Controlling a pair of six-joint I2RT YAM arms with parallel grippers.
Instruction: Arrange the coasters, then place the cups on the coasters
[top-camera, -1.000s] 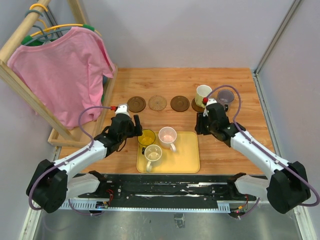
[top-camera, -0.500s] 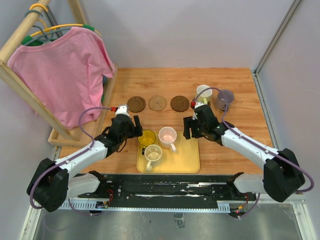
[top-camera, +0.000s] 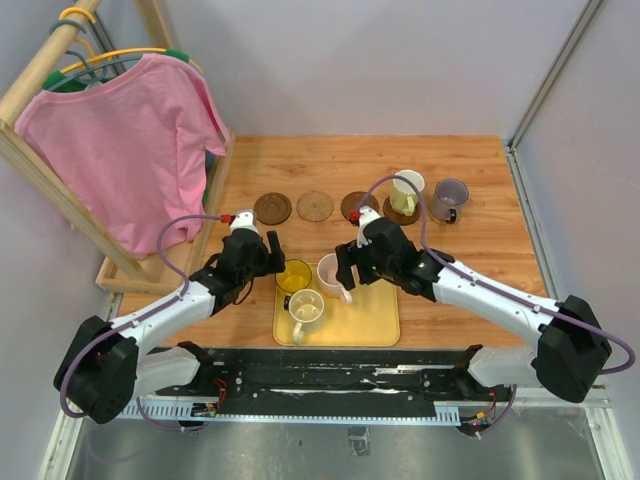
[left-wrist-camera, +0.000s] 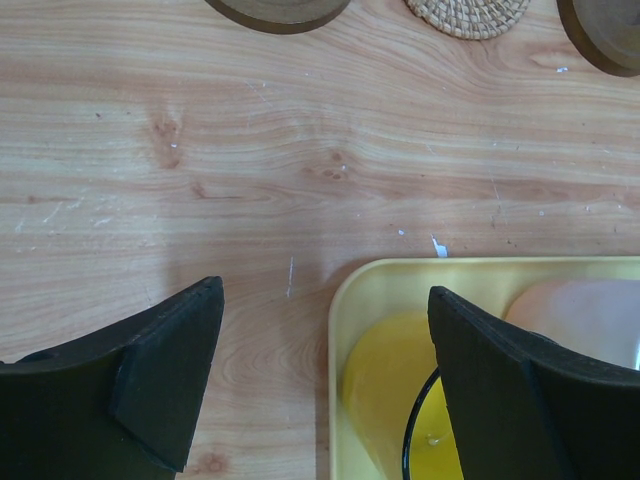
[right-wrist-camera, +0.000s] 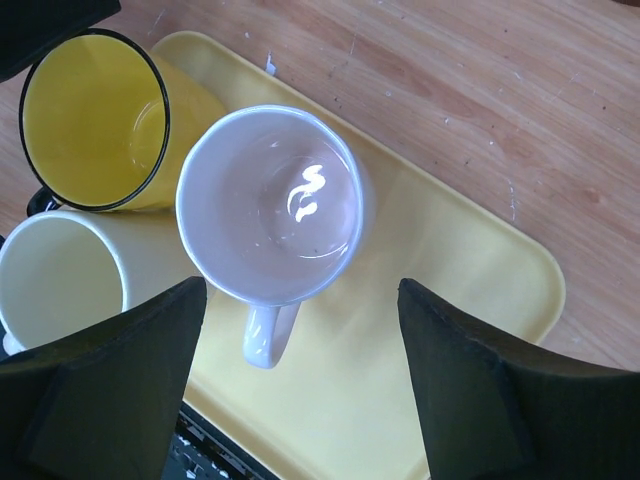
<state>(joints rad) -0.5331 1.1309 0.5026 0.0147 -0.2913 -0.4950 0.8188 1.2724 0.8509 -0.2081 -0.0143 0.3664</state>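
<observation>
Your right gripper has swung from the green cup to above the pink cup, fingers apart. Your left gripper hovers by the yellow cup, likewise spread.

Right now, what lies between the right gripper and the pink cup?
Nothing. The right wrist view shows the pink cup just beyond the open right gripper, with only bare yellow tray between.

The light wooden table carries a yellow rectangular plastic tray at its near edge. Mid-surface runs a row of bare discs (all round, only the tan one woven-looking): a dark brown coaster, a tan coaster and a second dark brown coaster.
</observation>
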